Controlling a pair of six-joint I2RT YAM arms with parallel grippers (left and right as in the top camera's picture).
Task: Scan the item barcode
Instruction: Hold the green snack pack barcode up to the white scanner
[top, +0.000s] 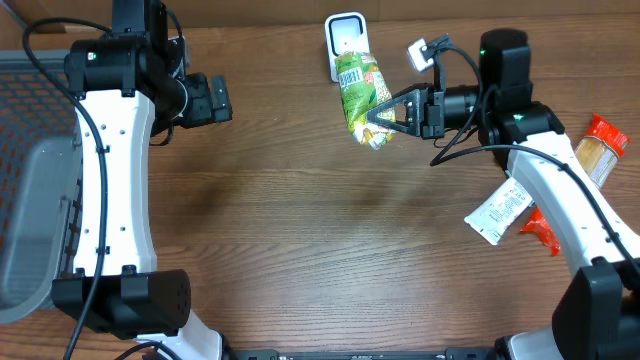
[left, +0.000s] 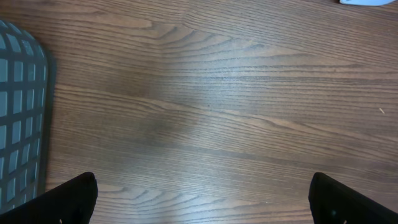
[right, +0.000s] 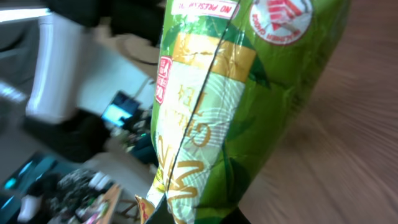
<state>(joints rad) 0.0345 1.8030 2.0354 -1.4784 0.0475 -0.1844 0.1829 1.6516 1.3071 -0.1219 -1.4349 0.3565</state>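
- Two right gripper jaws are pressed onto the lower end of the green packet, pinching it. Overhead, this sits upper centre of the frame, and the fingers partly cover the crumpled pinched end.
- In the right wrist view only dark slivers of the fingers show at the bottom edge. The packet fills the middle and is cut off at the top. Its print reads only in bits, and whether a barcode faces this way cannot be told.
- Behind it, the left half of that view is a blur of dark and white shapes, too smeared to name.
- Overhead, the packet's upper end overlaps the white scanner at the top edge and hides its lower part. Whether they touch is unclear.
- The left gripper, upper left overhead, has its jaws spread wide on nothing. Its wrist view shows only two black fingertips at the bottom corners over the table.
- The grey basket is cut off by the left edge.
- At right overhead, the right arm covers part of a white sachet and the middle of a red-orange pouch. The pouch's upper end lies near the right edge.
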